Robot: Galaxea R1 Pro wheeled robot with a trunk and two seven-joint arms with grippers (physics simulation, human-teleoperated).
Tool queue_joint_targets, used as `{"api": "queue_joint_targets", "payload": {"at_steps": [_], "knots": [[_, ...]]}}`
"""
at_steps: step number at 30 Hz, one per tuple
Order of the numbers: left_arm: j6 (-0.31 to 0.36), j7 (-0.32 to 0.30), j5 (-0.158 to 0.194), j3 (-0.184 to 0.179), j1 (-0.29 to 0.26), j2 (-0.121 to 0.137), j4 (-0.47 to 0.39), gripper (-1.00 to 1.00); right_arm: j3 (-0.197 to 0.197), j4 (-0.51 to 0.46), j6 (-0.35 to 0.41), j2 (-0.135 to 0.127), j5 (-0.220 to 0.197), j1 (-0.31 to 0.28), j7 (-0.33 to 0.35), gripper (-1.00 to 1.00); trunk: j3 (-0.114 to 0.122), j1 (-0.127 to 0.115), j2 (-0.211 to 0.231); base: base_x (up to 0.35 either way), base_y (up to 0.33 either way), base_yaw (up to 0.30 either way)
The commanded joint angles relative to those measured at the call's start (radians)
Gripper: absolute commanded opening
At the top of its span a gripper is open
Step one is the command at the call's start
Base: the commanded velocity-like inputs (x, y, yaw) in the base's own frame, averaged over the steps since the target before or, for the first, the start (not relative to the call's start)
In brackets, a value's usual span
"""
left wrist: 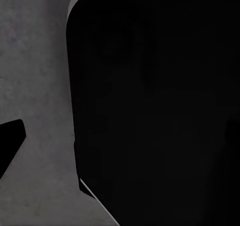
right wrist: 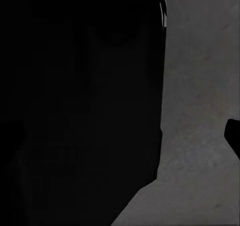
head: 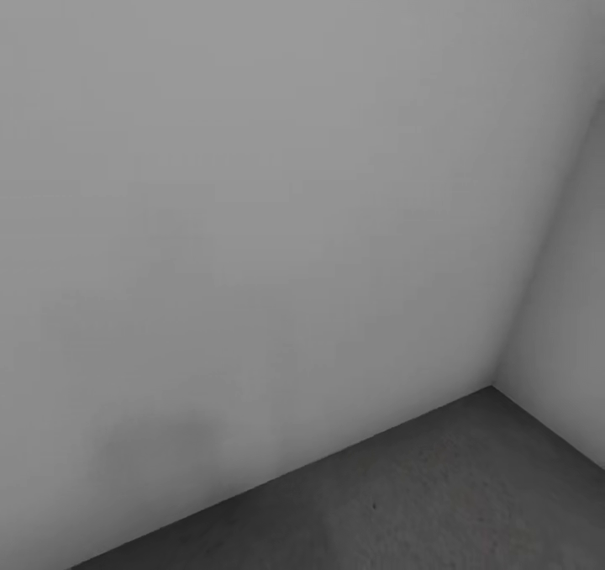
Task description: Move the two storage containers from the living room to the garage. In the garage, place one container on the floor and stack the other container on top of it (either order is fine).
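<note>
My head camera looks into a corner of the garage: two plain pale grey walls (head: 252,175) meet at a vertical seam toward my right, and below them lies a wedge of the floor (head: 420,503), dark grey, rough and speckled. A faint darker smudge, maybe a shadow, sits low on the larger wall close to the floor line. From my left wrist, a big black rounded body (left wrist: 160,106) takes up most of the picture, too dark for me to name it; beside it is the same speckled concrete, and a small black tip (left wrist: 11,146) juts in at the edge, which may be one of my fingers, though I cannot be sure. From my right wrist I get much the same: a large black mass (right wrist: 80,101) against the concrete, and a small dark tip (right wrist: 234,136) at the border. I cannot tell how far either pincer is open, nor whether either has hold of anything. Where the two storage containers are, I cannot tell.
</note>
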Motion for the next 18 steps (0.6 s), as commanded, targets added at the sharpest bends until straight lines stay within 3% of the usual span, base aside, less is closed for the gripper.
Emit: {"api": "queue_joint_targets", "payload": {"at_steps": [1,18], "knots": [[-0.001,0.0,0.0,0.0,0.0,0.0,0.0,1.0,-0.001,0.0,0.0,0.0,0.0,0.0,0.002,1.0,-0.001,0.0,0.0,0.0,0.0,-0.22],[-0.001,0.0,0.0,0.0,0.0,0.0,0.0,1.0,-0.001,0.0,-0.001,0.001,0.0,0.0,0.002,1.0,-0.001,0.0,0.0,0.0,0.0,-0.217]]}}
